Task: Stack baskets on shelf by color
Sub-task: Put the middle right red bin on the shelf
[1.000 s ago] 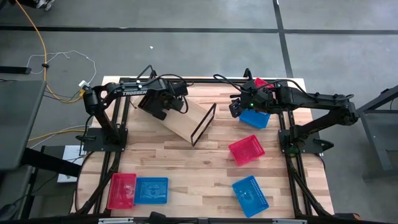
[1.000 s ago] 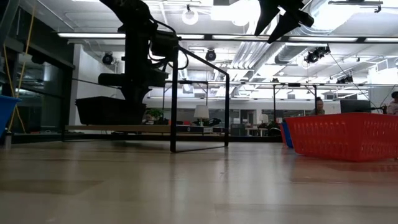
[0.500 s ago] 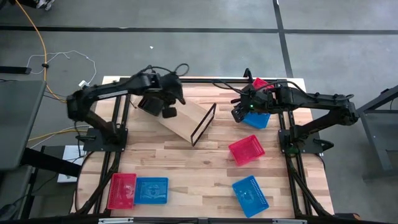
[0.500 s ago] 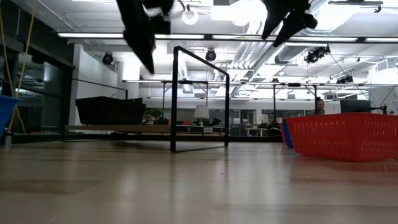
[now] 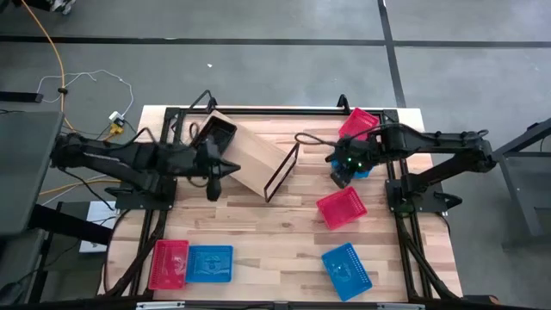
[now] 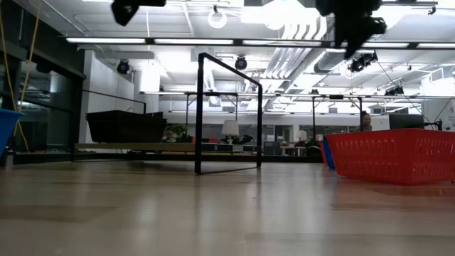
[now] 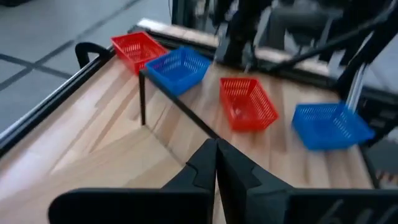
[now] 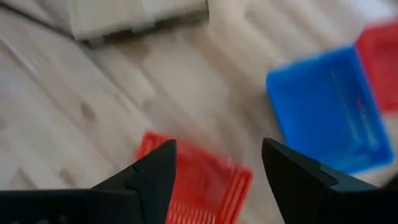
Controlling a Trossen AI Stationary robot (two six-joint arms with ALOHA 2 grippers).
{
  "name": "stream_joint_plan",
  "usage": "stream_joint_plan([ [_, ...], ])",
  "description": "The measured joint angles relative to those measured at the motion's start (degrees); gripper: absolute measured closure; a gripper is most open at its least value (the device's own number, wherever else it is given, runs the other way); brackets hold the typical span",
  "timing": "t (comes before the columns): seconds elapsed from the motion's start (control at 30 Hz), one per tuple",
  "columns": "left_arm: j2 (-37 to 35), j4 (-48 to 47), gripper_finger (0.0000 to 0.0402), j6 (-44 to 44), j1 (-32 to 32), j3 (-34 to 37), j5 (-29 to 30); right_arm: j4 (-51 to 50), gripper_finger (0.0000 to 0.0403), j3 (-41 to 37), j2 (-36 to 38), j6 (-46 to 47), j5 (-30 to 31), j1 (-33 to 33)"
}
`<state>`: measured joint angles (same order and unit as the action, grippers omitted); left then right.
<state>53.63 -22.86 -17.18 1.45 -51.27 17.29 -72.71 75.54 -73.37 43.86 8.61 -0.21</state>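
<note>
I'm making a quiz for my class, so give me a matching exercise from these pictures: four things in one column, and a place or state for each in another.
Things:
1. black basket
2. left hand
3. right hand
4. red and blue basket pair

Places or states:
A. fingers open, above the baskets at the table's right
B. on the shelf
C. fingers shut, beside the shelf
D. near the table's front left corner

Pairs: 1-B, 2-C, 3-A, 4-D

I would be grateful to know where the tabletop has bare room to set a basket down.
The widest bare patch lies in the middle, between the shelf, the red basket and the front blue basket. Another strip runs from the left pincer to the red-and-blue pair. It is crowded at the right rear, around the right pincer.
</note>
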Motion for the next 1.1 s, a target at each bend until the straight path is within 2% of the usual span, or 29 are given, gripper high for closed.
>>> stream_joint_plan([
  [0.17, -3.2, 3.3, 0.0401, -4.8, 4.8, 5.2, 7.0, -0.8, 0.0181, -8.9, 1.6, 8.9, -7.1, 2.7],
  [0.33, -3.5, 4.3, 0.0401, -4.7, 5.4, 5.5, 7.8, 4.1, 0.0181, -21.6, 4.2, 17.7, -12.3, 6.4],
  [0.5, -4.9, 10.9, 0.0401, -1.7, 5.4, 5.4, 6.3, 5.9, 0.0181, -29.0, 4.9, 23.3, -11.6, 6.9],
  [0.63, -6.8, 15.7, 0.0401, 0.9, 5.4, 3.6, 3.9, 13.5, 0.0181, -31.8, 4.9, 23.8, -10.7, 6.6],
  [0.73, -8.8, 16.0, 0.0401, 1.3, 5.4, 0.7, 3.7, 17.4, 0.0181, -33.9, 4.8, 24.4, -9.4, 6.6],
  [0.93, -11.8, 16.0, 0.0401, 1.3, 5.4, -3.8, 2.7, 17.5, 0.0182, -37.1, 4.8, 27.7, -7.4, 6.6],
  [1.1, -13.6, 15.2, 0.0401, 1.3, 5.4, -4.2, 2.6, 18.6, 0.0207, -38.3, 4.8, 27.8, -6.9, 6.6],
])
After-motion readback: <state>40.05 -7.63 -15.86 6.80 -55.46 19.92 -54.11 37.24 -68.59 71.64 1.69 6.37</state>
